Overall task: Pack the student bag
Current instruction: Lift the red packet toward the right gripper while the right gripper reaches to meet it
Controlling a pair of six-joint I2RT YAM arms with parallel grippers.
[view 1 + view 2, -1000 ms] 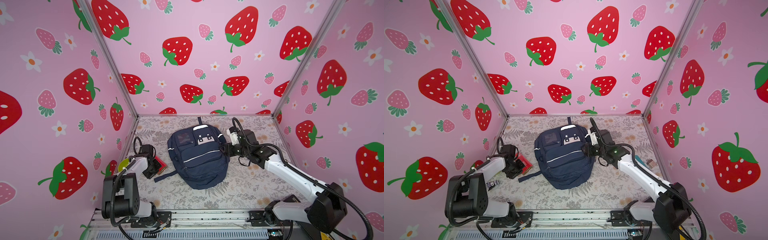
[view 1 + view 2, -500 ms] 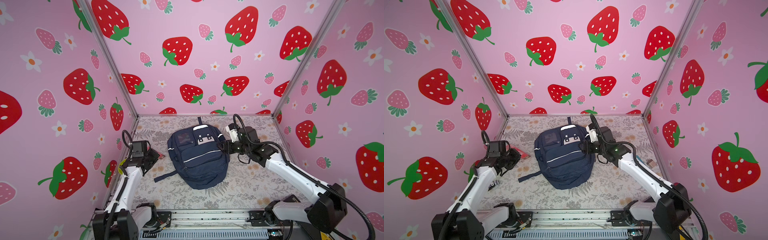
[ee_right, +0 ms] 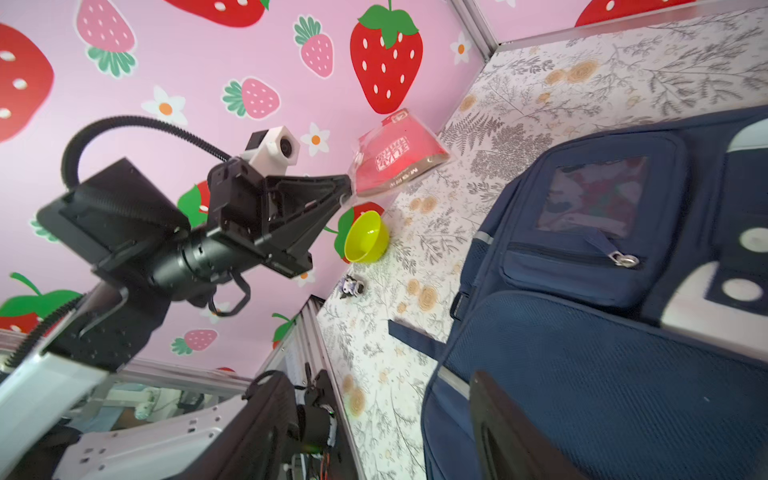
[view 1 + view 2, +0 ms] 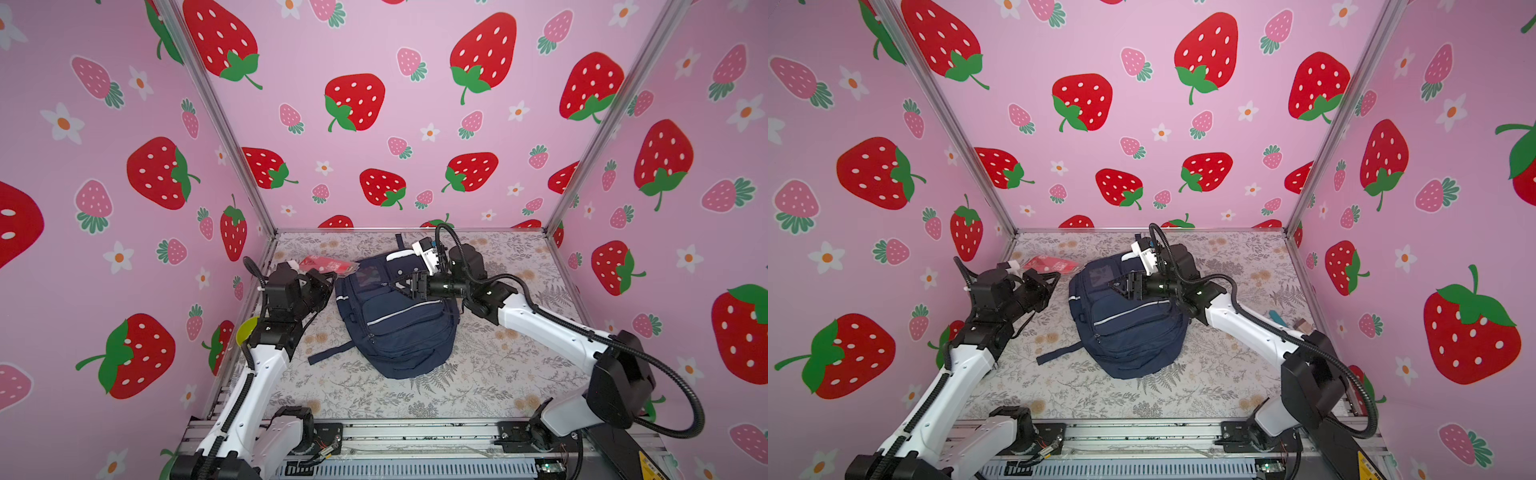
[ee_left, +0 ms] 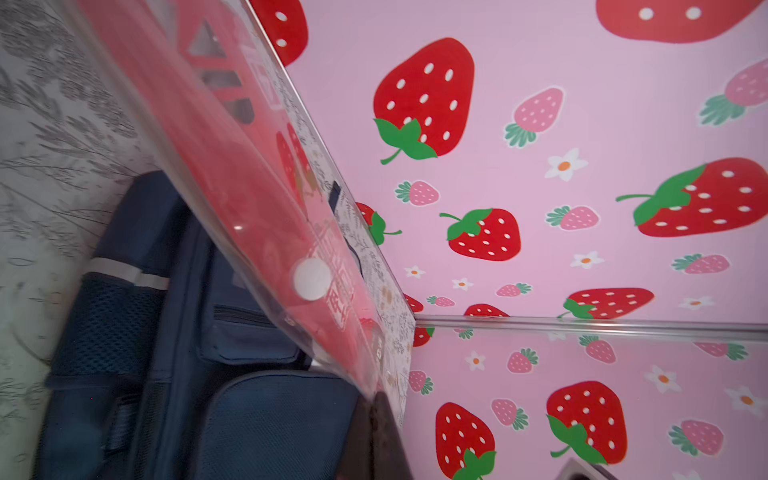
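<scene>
While the left gripper (image 4: 330,277) is clamped shut on a red packet (image 4: 328,264) beside the backpack (image 4: 399,328), the right gripper (image 4: 402,284) sits over the backpack's upper front, opening indeterminate

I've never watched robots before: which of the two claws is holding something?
The left gripper: it is shut on the red packet beside the backpack. The right gripper is open over the backpack, empty.

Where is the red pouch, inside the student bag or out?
Out: the shut left hand holds the red pouch by its corner, beside the student bag.
</scene>
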